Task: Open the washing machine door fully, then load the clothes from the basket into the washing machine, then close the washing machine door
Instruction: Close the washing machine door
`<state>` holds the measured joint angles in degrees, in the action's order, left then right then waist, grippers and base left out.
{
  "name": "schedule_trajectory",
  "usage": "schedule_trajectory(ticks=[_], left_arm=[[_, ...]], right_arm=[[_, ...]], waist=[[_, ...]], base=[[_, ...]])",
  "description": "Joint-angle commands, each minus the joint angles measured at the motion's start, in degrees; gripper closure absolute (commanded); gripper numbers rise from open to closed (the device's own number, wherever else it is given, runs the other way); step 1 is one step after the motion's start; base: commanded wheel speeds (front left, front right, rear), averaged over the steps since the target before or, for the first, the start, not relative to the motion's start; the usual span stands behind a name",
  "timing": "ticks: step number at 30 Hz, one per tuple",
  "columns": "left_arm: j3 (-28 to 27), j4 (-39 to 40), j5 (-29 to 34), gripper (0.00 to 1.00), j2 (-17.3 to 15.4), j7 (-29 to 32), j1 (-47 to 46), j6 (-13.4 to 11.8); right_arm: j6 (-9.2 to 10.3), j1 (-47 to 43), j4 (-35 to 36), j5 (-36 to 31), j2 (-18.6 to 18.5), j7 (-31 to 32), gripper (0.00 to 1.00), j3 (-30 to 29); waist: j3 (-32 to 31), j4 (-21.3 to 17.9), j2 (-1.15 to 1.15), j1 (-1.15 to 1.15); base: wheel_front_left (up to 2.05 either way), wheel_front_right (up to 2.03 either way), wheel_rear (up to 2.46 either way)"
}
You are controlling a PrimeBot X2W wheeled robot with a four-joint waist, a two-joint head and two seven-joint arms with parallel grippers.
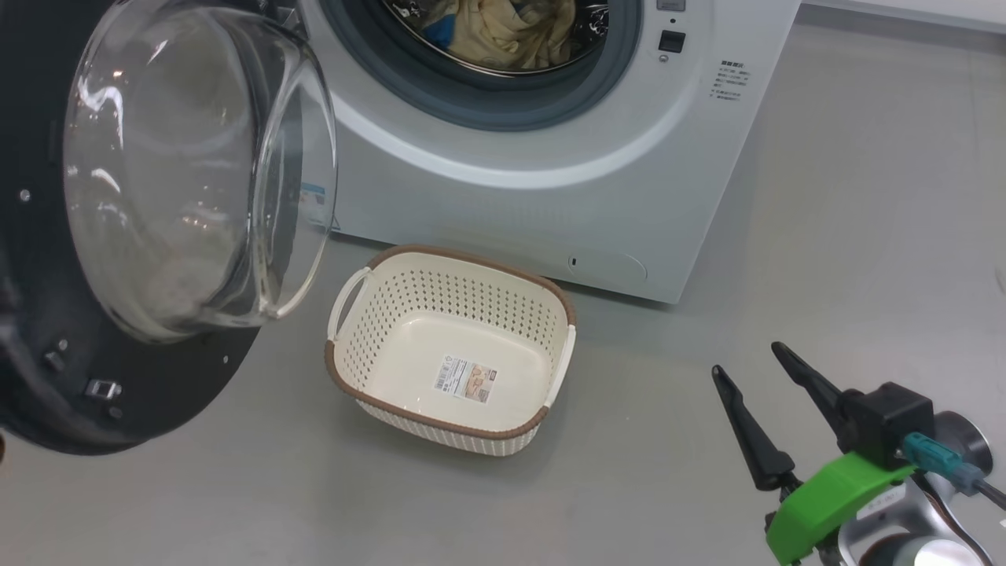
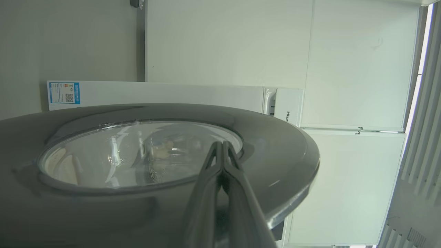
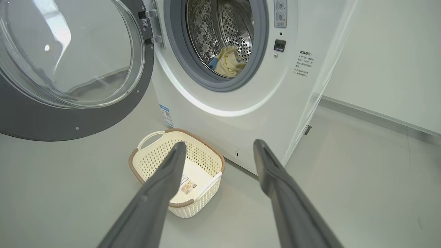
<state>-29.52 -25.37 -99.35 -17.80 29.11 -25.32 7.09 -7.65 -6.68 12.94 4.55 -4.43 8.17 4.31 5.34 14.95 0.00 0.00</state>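
right gripper (image 3: 218,144) hangs over the grey floor (image 3: 344,179) with its two long dark fingers (image 3: 155,193) spread wide apart. one fingertip overlaps the basket (image 3: 153,156), which stands on the floor just in front of the washing machine (image 3: 241,113), close to the corner with the blue-white sticker (image 3: 167,115). you can see a label (image 3: 187,184) on the basket's bottom. the washing machine door (image 3: 69,119) stands wide open off to the side on its hinge (image 3: 151,27), glass bowl bulging out. past the grey gasket (image 3: 179,51), the clothes (image 3: 229,63), cream-yellow with a bit of blue, lie heaped low in the dimpled steel drum (image 3: 237,27).
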Motion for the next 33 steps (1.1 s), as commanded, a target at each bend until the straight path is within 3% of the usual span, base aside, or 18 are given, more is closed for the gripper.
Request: schedule_trajectory(ticks=[1,18,33], left_arm=[[-0.5,3.4,0.2,1.0,-1.1,1.6,-0.7,0.4],[2.8,16.0,1.4,1.0,7.4,12.2,2.1,0.4],[5.2,22.6,2.9,1.0,12.3,15.2,3.1,0.4]], right_arm=[[0.16,2.3,2.0,0.2,-0.3,0.1,0.0,1.1],[0.16,3.3,-0.4,0.9,1.0,-2.5,0.0,1.5],[0.16,4.3,-2.8,1.8,1.5,-5.2,0.0,1.8]], waist=[[0.1,0.1,0.0,0.0],[0.8,-1.8,0.0,0.0],[1.6,-7.7,0.0,0.0]], base=[[0.0,0.0,0.0],[0.0,0.0,0.0],[0.0,0.0,0.0]])
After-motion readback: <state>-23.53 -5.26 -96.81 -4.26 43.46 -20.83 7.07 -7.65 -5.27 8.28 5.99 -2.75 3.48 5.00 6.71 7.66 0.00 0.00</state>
